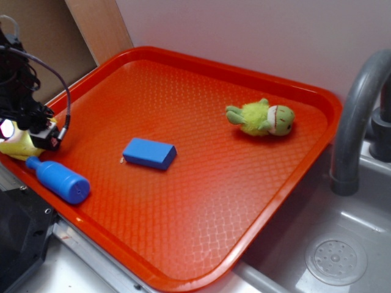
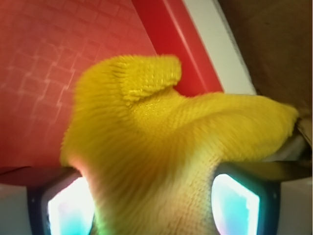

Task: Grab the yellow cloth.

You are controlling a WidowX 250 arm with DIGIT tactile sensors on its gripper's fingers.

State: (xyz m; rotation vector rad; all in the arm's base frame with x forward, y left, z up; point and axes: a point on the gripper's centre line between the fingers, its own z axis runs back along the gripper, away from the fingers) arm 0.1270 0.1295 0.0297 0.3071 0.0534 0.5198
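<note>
Gripper [image 2: 154,205] open around cloth [image 2: 161,127], bunched between the fingers at the tray [image 1: 201,73] left edge, beside the bottle [image 1: 60,178]. I'd close the fingers on it, then lift straight up, slow, so the fold doesn't slip.

An orange tray [image 1: 293,183] holds a blue block [image 1: 149,152] near its middle and a blue bottle [image 1: 60,179] lying at its left edge. A green plush toy [image 1: 261,118] lies toward the back right. Beside the tray are a grey tap [image 1: 353,122] and a sink [image 1: 336,259].

A mock kitchen for robot trials: a grey sink basin [image 1: 342,244] with drain [image 1: 336,261] and curved grey tap [image 1: 357,116], an orange tray [image 1: 201,256] beside it holding toys.
</note>
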